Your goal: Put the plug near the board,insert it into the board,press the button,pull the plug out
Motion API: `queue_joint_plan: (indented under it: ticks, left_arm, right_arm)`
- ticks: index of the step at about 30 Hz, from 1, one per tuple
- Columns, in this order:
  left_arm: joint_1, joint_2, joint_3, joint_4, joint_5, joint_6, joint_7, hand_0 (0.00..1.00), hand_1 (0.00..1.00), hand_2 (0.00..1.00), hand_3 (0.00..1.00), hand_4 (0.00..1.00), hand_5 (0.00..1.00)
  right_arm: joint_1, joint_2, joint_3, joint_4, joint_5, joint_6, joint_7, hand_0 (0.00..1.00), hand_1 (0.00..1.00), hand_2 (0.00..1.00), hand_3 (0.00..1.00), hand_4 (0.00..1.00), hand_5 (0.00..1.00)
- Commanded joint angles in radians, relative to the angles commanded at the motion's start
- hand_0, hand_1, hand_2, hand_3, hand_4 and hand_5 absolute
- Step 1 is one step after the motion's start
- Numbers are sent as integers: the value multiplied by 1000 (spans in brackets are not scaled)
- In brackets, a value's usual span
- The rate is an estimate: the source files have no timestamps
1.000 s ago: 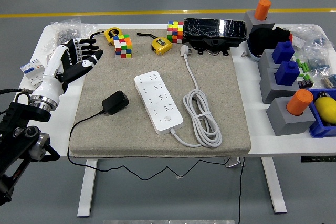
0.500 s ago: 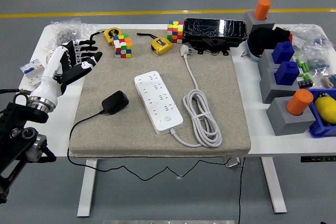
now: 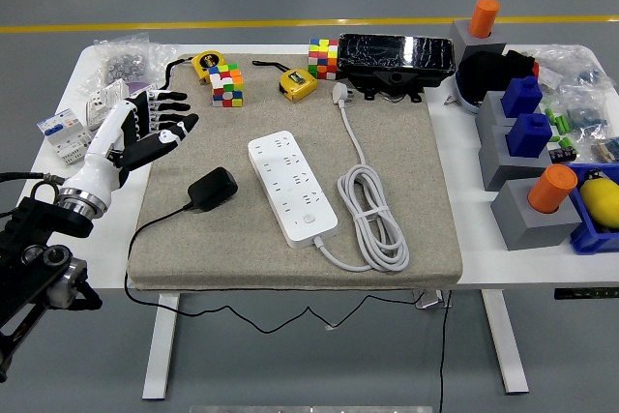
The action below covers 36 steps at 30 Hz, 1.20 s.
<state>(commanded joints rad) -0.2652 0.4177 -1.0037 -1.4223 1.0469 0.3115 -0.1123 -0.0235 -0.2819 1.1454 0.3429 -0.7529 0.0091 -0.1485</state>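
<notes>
While the left hand hovers over the left edge of the grey felt mat with its black-and-white fingers spread and holding nothing, the black block-shaped plug adapter lies on its side on the mat to the right of that hand and nearer, its thin black cord trailing off the mat's near edge and under the bench. Right of it, close but not touching, lies the white oblong power board, set at a slant, with its round button near the nearer end and its own white cable coiled at its right side. No socket on the board holds the adapter.

Such a layout fits two stages alike: the adapter lying free before being brought to the board, or lying free again once pulled out. My judgement goes no further than that. A grasp on the adapter would call for the hand to travel right and nearer, come down over the block's short sides, and keep clear of the cord. No right hand shows.
</notes>
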Motion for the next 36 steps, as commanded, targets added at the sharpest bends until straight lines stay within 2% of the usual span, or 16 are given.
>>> queue_joint_plan:
  ticks: [5, 11, 16, 25, 36]
  left_arm:
    - [6, -16, -18, -6, 3, 1, -2, 624, 636, 680, 679, 812, 343]
    - [-5, -7, 0, -14, -1, 2, -4, 622, 636, 681, 678, 811, 347]
    - [-2, -15, 0, -15, 2, 2, -2, 622, 636, 682, 681, 811, 350]
    - [-13, -13, 8, -19, 5, -1, -1, 622, 636, 682, 684, 812, 354]
    - [-40, -13, 23, -12, 0, -4, -6, 621, 636, 682, 677, 813, 360]
  right_arm:
    - [14, -2, 4, -21, 4, 5, -2, 533, 633, 614, 541, 886, 411]
    - [23, -4, 23, -10, -8, 3, 0, 529, 632, 614, 540, 885, 412]
    - [24, -5, 28, -2, -15, 3, 1, 529, 632, 613, 540, 885, 411]
    - [17, -12, 42, 1, -25, 4, 5, 529, 632, 611, 539, 885, 410]
    - [16, -5, 72, -3, -35, 6, 6, 529, 632, 603, 530, 883, 407]
